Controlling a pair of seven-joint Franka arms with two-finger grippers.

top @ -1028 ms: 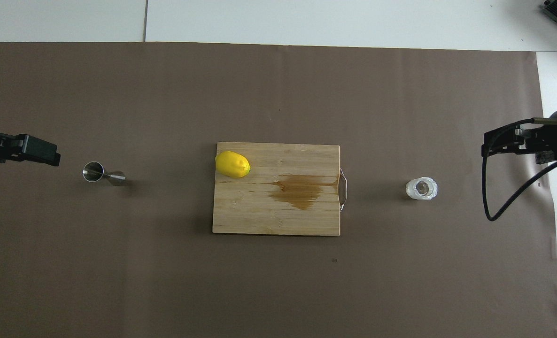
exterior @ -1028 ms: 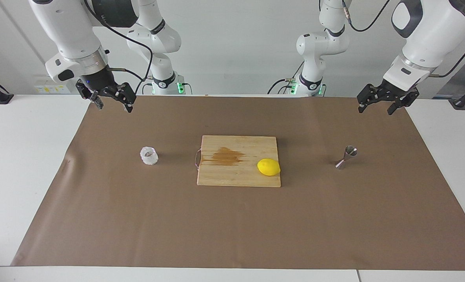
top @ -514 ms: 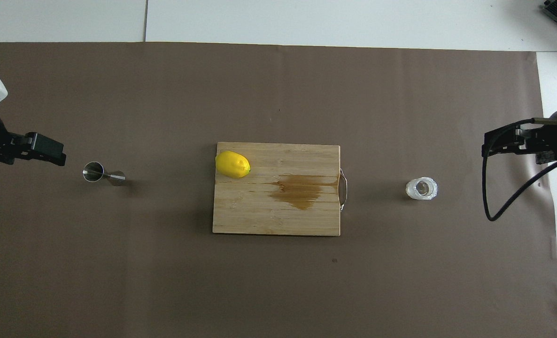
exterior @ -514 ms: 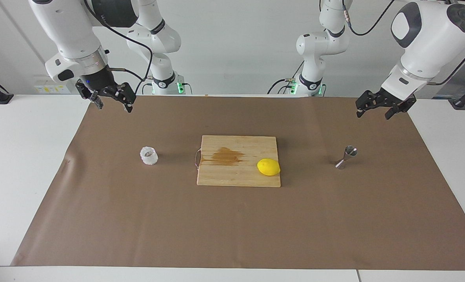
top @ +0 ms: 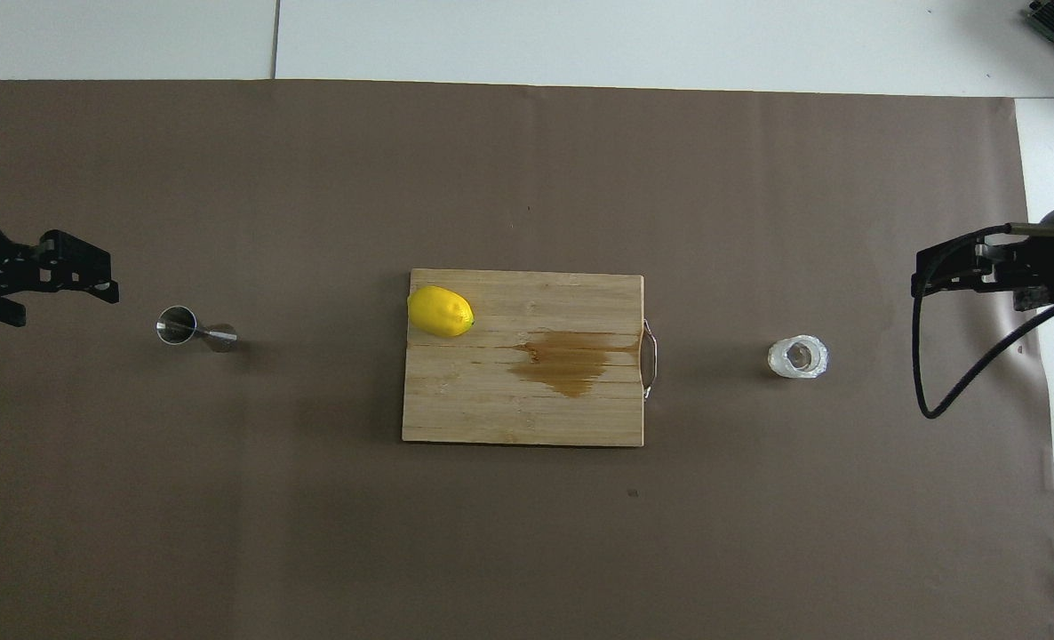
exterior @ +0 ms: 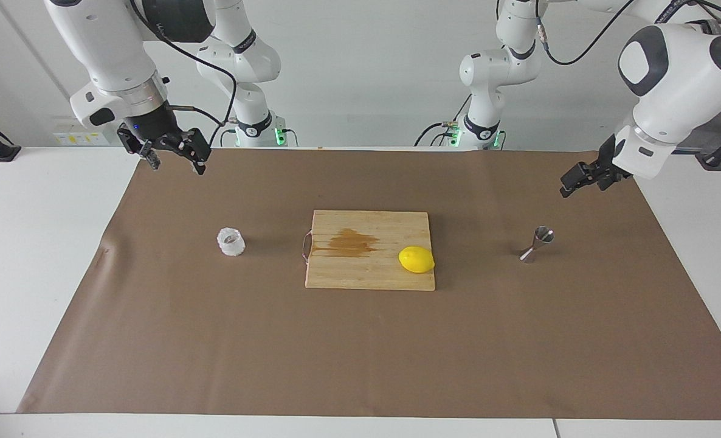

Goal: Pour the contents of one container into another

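Left gripper [exterior: 581, 180] lowered and turned since a second ago: formerly spread broadside with both finger links fanned out over the brown mat's [exterior: 360, 340] corner at the left arm's end, now seen edge-on, pointing toward about 8 o'clock in the facing view. Now hanging closer above the jigger [exterior: 537, 243], which lies at roughly 7 o'clock from it there. Left wrist swung lower, forearm casing dropped toward the table edge. In the overhead view, gripper [top: 78, 276] rotated likewise, open linkage now showing, jigger [top: 191, 328] at about 4 o'clock from it.
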